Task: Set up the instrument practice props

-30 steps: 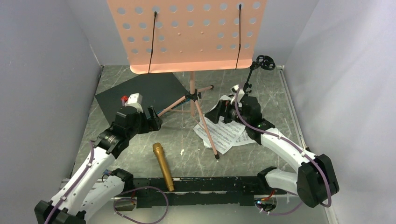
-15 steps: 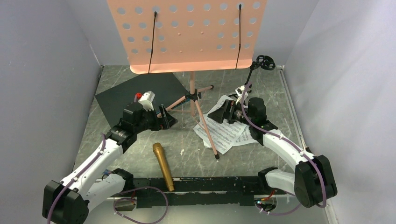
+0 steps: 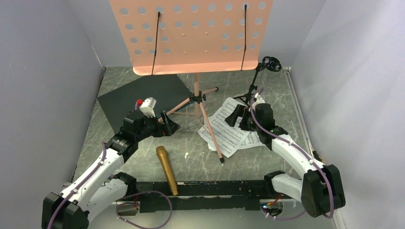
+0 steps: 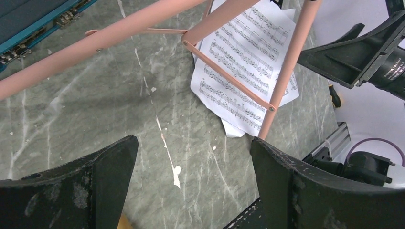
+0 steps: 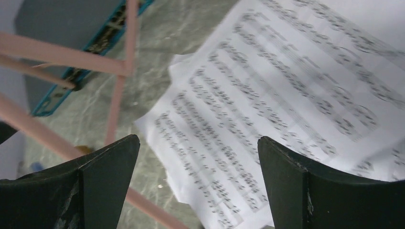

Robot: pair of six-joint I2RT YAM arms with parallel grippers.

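Pink music stand [image 3: 200,62] cropped, sheet-music pages [image 5: 286,95] blurred beneath right end effector [image 5: 197,143], left end effector [image 4: 193,143], both released.

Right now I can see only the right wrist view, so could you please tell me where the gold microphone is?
Observer: The gold microphone lies flat on the table near its front edge, left of centre, with nothing touching it.
Operator: Thank you. Is the small mic stand upright?
Observer: Yes, the black mic stand stands upright at the far right, behind the sheet music, and its clip is empty.
Operator: Is anything on the music stand's desk yet?
Observer: No, the desk of the pink music stand is bare. The sheet music is on the table, with one tripod leg crossing over it.
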